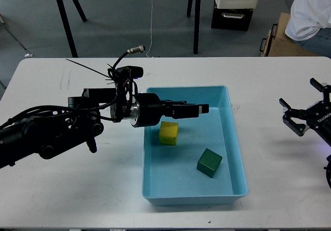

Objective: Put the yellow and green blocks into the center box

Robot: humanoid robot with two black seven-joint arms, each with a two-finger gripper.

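A yellow block (169, 132) and a green block (209, 162) lie inside the light blue box (235, 153) in the middle of the table. The green block sits tilted near the box's right side. My left gripper (199, 109) is open and empty, held above the box's far part, up and to the right of the yellow block. My right gripper (302, 118) is open and empty at the table's right edge, well away from the box.
The white table (62, 189) carries the box. Beyond its far edge are black stand legs (67, 18), a black and white case (235, 5) and a person in white (310, 13) at the top right.
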